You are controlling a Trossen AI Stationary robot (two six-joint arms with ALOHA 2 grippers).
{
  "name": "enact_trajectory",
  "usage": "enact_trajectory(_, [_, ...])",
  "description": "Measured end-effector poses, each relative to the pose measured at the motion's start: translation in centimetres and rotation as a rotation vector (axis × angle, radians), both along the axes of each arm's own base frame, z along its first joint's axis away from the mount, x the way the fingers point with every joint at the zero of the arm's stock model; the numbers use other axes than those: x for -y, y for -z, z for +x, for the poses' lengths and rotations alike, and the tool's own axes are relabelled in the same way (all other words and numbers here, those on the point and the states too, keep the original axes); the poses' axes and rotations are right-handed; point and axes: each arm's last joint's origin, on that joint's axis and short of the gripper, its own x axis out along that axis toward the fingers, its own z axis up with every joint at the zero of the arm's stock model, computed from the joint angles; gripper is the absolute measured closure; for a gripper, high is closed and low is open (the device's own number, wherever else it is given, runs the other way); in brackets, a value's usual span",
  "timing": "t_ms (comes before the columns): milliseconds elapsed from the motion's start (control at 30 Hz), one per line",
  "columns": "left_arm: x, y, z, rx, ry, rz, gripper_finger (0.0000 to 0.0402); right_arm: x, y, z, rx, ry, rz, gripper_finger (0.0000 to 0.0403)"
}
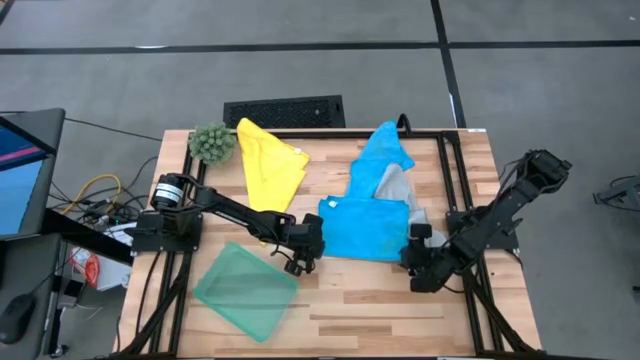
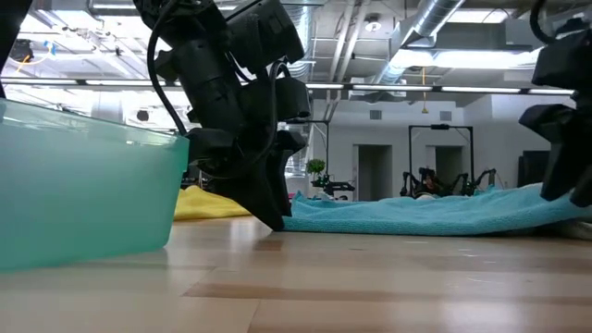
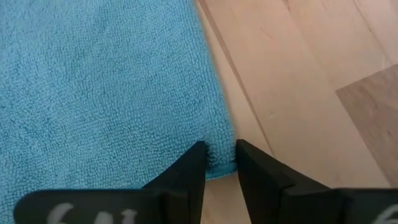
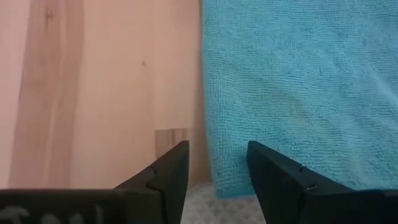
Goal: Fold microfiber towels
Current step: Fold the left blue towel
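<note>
A bright blue towel (image 1: 365, 228) lies spread flat on the table's middle. My left gripper (image 1: 312, 250) is low at the towel's near left corner (image 3: 219, 163), its fingers a narrow gap apart with the corner between them. My right gripper (image 1: 415, 258) is open at the near right corner (image 4: 217, 186), and the towel's edge runs between its fingers. A second blue towel (image 1: 385, 150) lies crumpled at the far side over a light grey towel (image 1: 397, 182). A yellow towel (image 1: 270, 165) lies far left. A teal plastic bin stands near left. My left gripper comes from above, slanting from the table's left, with one finger (image 3: 193, 168) on each side of the blue towel's near left corner. The corner lies flat on the table. I cannot tell whether the fingers touch it.
A fuzzy green plant ball (image 1: 212, 142) sits at the far left corner. A black grille (image 1: 283, 110) lies on the floor beyond the far edge. Bare wood (image 1: 380, 310) shows along the near edge between the arms.
</note>
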Motion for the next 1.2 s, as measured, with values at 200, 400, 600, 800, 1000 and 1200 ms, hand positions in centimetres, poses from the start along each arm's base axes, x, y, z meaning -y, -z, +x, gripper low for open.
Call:
enact_trajectory(200, [0.0, -0.1, 0.1, 0.011, -0.001, -0.002, 0.0321, 0.6, 1.1, -0.6, -0.015, 0.006, -0.009, 0.0216])
enact_trajectory(400, [0.0, 0.2, 0.3, 0.017, -0.001, -0.003, 0.0324, 0.8, 1.7, -1.0, -0.032, 0.002, 0.003, 0.0224])
enact_trajectory(600, [0.1, 0.5, 0.4, 0.018, -0.005, -0.008, 0.0331, 1.1, 2.3, -1.2, -0.067, -0.006, 0.031, 0.0244])
enact_trajectory(800, [0.1, 0.5, 0.5, 0.018, -0.015, -0.007, 0.0349, 1.7, 2.3, -0.9, -0.096, 0.028, 0.042, 0.0306])
enact_trajectory(1000, [0.1, -0.3, 1.3, 0.036, -0.08, -0.024, 0.0384, 1.0, 1.1, -0.1, -0.08, 0.017, 0.078, 0.038])
enact_trajectory(1200, [0.0, -1.6, 1.2, -0.007, -0.13, -0.018, 0.0396, 0.4, -0.2, 0.7, -0.055, 0.016, 0.097, 0.0384])
